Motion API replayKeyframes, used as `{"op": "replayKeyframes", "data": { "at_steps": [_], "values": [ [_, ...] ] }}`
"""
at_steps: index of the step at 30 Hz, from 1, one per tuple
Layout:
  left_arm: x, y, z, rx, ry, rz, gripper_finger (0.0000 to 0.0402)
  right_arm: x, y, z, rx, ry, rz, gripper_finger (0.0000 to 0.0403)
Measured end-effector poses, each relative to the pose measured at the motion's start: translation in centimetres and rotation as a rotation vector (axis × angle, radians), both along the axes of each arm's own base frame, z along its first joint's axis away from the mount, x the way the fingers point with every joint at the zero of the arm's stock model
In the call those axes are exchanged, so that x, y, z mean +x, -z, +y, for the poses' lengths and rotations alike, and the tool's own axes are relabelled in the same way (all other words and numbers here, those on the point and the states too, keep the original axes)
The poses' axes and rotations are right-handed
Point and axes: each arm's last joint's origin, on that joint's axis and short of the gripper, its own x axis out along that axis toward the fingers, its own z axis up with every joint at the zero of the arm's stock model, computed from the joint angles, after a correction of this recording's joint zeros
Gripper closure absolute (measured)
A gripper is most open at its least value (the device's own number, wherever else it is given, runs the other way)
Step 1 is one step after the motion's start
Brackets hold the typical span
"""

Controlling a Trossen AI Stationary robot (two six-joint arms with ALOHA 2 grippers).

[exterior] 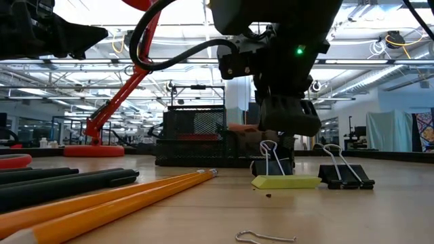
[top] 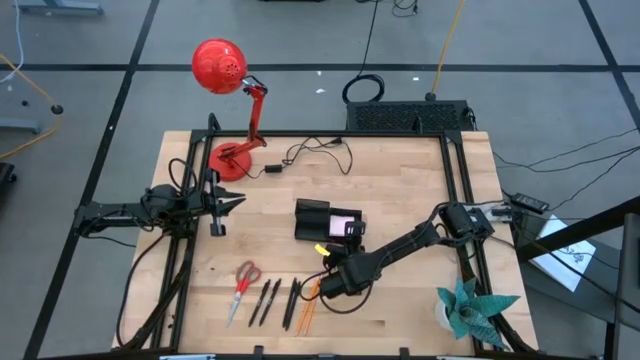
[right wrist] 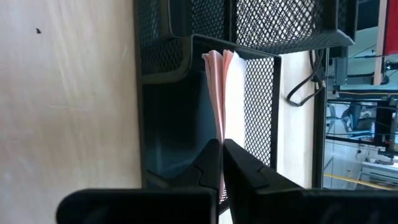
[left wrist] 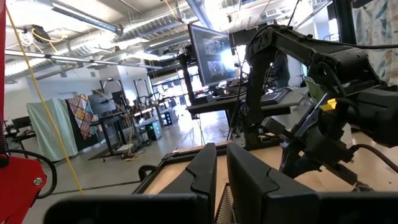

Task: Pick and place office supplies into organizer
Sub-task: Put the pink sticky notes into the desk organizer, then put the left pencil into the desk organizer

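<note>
On the wood table [top: 400,190] sit all the things, biggest first. Red lamp [top: 222,68] stands at the far left corner, not part of the job. Left arm waits by the left edge; left gripper [top: 232,203] points in over the table w/ fingers close together, a thin gap showing, nothing in it.

Right arm reaches across from the right side. Right gripper [top: 335,285] is low, by the organizer, fingers shut tight w/ a thin item between them. In its wrist view the tips aim right at the organizer [top: 325,222].

Organizer is mid-table, black mesh. Pink-white sticky pad [right wrist: 219,93] is still in the right gripper, going inside, so that bit looks almost done.

Rest is still out, I think: red scissors [top: 243,282] and black pens [top: 272,298] lie in a row by the front edge, w/ orange pencils [top: 308,300] next to them. Smallest stuff: yellow-green piece [exterior: 286,181] and binder clips [exterior: 346,175] lie on the wood just by the right gripper.

So approx. one item going in, most left to go.
</note>
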Motion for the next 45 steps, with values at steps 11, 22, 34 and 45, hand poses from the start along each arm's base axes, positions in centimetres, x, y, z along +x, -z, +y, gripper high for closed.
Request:
{"op": "replayKeyframes", "data": {
  "at_steps": [11, 22, 34, 45],
  "values": [
    [0.0, 0.0, 0.0, 0.0, 0.0, 0.001, 0.0355, 0.4, 0.2, 0.0, 0.037, -0.005, -0.02, 0.04],
    [0.0, 0.0, 0.0, -0.002, 0.0, 0.0, 0.0355, -1.2, 3.1, -1.2, 0.005, 0.037, 0.015, 0.0402],
    [0.0, 0.0, 0.0, -0.003, 0.001, -0.001, 0.0355, -1.1, 3.8, -1.1, 0.076, 0.037, 0.019, 0.0351],
    [0.0, 0.0, 0.0, -0.003, 0.001, 0.0, 0.0355, -1.3, 0.0, -1.2, 0.07, 0.035, -0.123, 0.0297]
  ]
}}
